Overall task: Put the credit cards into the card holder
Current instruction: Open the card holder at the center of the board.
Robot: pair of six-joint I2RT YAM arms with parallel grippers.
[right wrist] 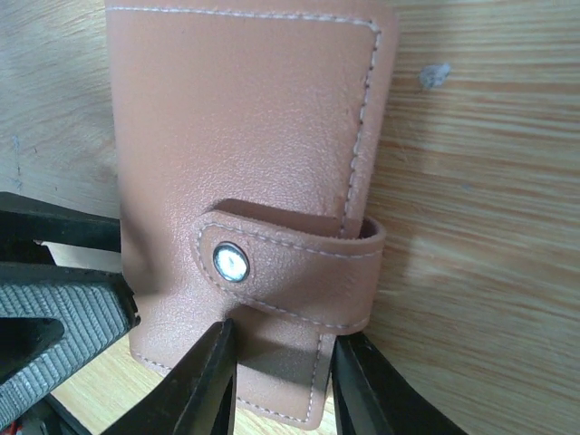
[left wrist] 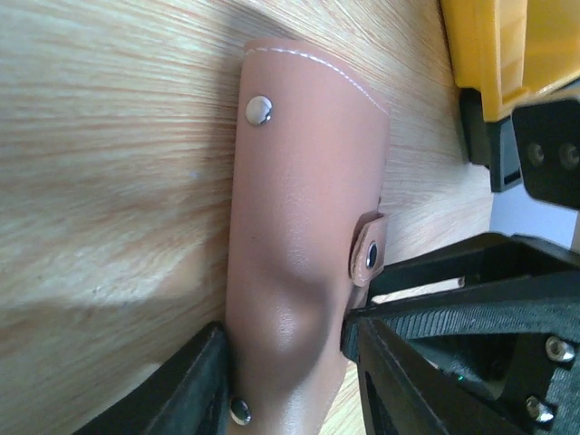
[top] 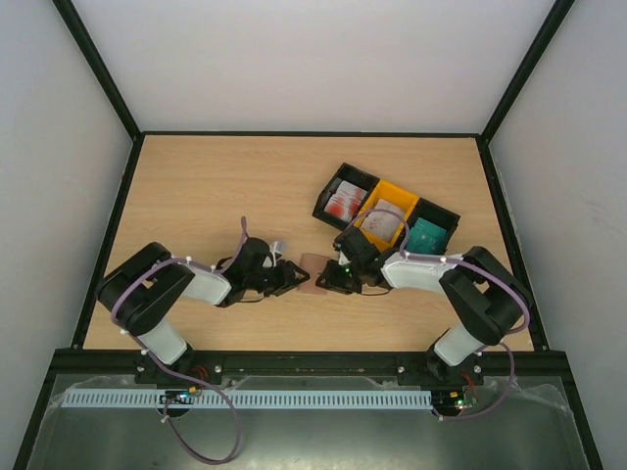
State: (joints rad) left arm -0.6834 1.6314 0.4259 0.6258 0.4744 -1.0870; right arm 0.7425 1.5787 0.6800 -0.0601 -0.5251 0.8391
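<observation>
Holder [top: 311, 270] lies closed at table centre-front, strap [right wrist: 290, 258] snapped; my left gripper [left wrist: 285, 385] at its 9 o'clock is closing on 1 end to pin it, my right gripper [right wrist: 276, 385] at 3 o'clock straddles the strap end, bite unclear, likely to unsnap it; cards [top: 343, 201] wait at 1 o'clock.

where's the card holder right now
In the top view, the card holder lies closed on the table, near its front middle. It sits between the left claw and right claw, just below the trays.
</observation>
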